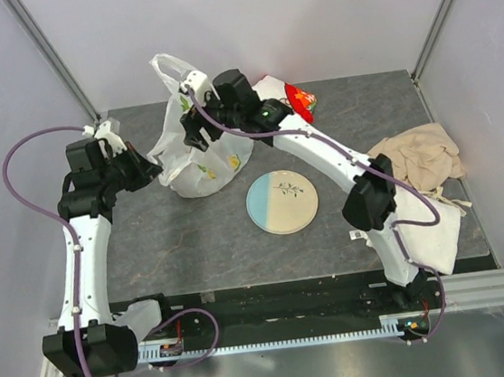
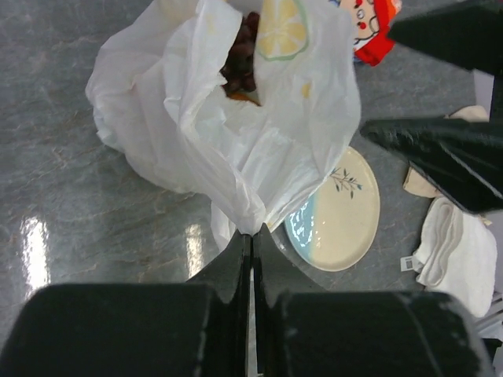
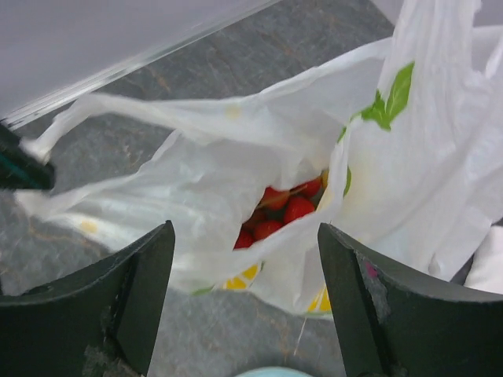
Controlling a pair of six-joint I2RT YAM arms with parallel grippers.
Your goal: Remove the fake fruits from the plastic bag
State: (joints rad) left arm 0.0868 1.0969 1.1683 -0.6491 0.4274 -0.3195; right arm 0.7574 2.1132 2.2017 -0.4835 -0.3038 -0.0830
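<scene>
While left jaws clamp shut on the bag (image 2: 236,149) rim and right jaws hang wide, empty above the fruits (image 3: 295,208), film could slip, closing the mouth

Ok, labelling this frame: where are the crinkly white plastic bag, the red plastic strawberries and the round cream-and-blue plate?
crinkly white plastic bag (image 2: 236,149), left wrist view, crumpled front wall.
red plastic strawberries (image 3: 295,208), right wrist view, berries inside bag.
round cream-and-blue plate (image 1: 283,205), top view, bare centre.
</scene>
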